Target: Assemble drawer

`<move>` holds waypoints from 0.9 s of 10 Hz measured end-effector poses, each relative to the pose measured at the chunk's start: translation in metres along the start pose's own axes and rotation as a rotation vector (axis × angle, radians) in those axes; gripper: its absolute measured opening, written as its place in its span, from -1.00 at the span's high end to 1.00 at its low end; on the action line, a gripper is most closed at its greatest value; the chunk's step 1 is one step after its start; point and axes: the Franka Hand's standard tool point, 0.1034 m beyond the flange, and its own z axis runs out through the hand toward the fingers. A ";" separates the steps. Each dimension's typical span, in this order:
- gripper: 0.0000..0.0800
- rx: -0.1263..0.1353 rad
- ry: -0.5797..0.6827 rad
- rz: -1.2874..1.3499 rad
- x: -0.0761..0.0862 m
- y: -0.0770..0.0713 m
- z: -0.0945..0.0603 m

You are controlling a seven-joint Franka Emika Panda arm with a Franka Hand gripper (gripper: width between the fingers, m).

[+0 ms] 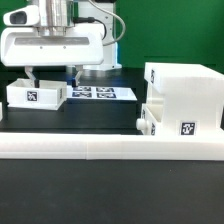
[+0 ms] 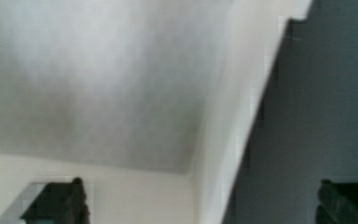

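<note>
So we're looking at the gripper hanging low over the loose tray on the exterior view's left. Its claw is spread wide, with nothing clamped in it. We're reading that wide spread as deliberate: it leaves room to drop over the tray's walls, so our guess is a grab is being lined up.

The tray is sitting flat on the black table, tag facing the camera. It's just beside the marker board and well apart from the box housing on the exterior view's right. The housing seems to be facing its open side toward the tray, which makes sense if trays are meant to slide in from there. Something is poking out low on that side, and we're thinking it's the second tray sitting partly in, but we're not swearing to it. The long low rail is running across the front, probably as a stop to push parts against.

What we're struggling with: the wrist view is mostly one blurry white surface, presumably the tray up close, with the dark table down the right side and the dark fingertips peeking in at the bottom corners. We can't tell if they're touching the tray. The arm itself is getting cut off by the frame.
</note>
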 end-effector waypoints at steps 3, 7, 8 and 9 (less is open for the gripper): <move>-0.62 -0.001 0.005 0.002 -0.001 0.002 0.000; -0.62 0.010 -0.013 0.142 -0.018 0.001 0.008; -0.62 0.016 -0.023 0.171 -0.023 0.000 0.014; -0.62 0.018 -0.030 0.190 -0.026 -0.001 0.019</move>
